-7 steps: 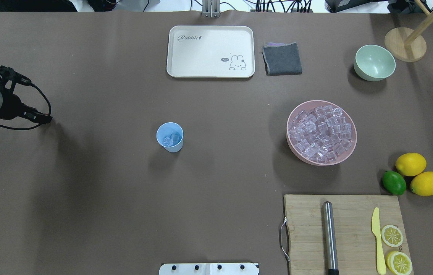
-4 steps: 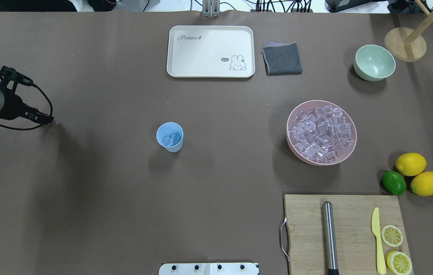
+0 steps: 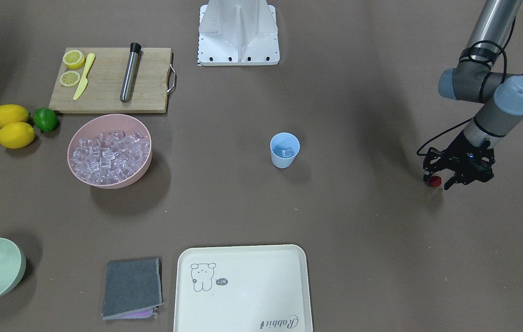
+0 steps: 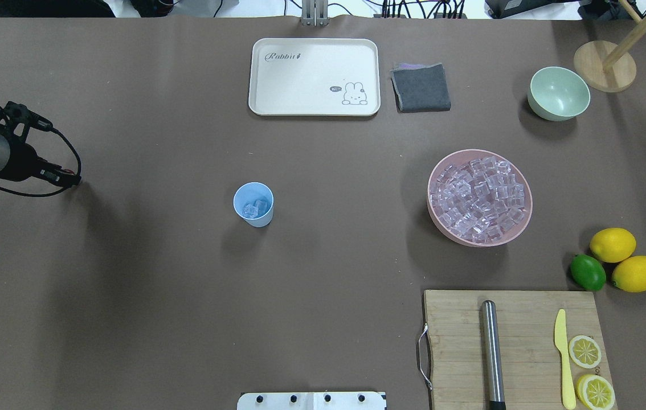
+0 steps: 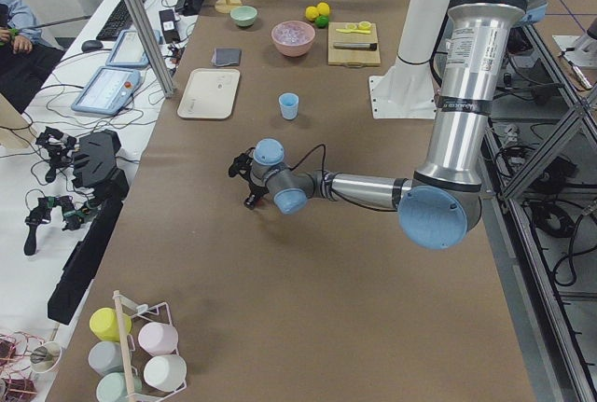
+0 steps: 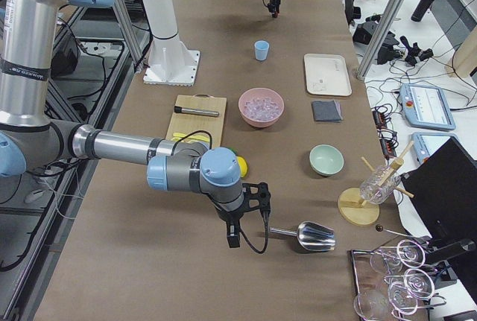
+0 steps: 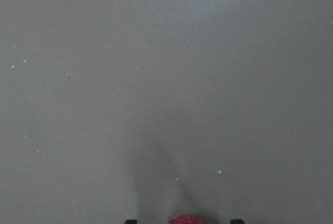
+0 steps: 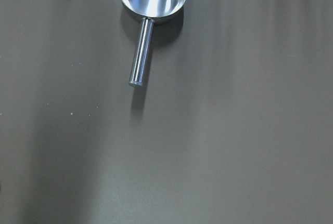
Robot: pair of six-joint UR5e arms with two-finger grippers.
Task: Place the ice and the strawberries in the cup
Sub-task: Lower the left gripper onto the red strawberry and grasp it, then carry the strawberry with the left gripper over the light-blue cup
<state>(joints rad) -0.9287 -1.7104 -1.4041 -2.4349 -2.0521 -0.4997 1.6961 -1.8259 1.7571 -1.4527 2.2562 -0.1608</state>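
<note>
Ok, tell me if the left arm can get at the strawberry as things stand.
Likely yes. The left gripper hangs right over the strawberry, jaws open on either side of it, and nothing else lies near it.

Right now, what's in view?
cup: one, light blue, centre, ice inside
ice: pile, clear, in pink bowl
strawberry: one, red, far left
tray: one, cream, far edge
cloth: one, grey, beside tray
green bowl: one, pale, far right
stand: one, wooden, far right
lemons: two, yellow, beside green lime
cutting board: one, wooden, holds steel rod, knife, lemon halves
scoop: one, steel, right edge
left gripper: one, black, open around strawberry
right gripper: one, black, near scoop
</note>
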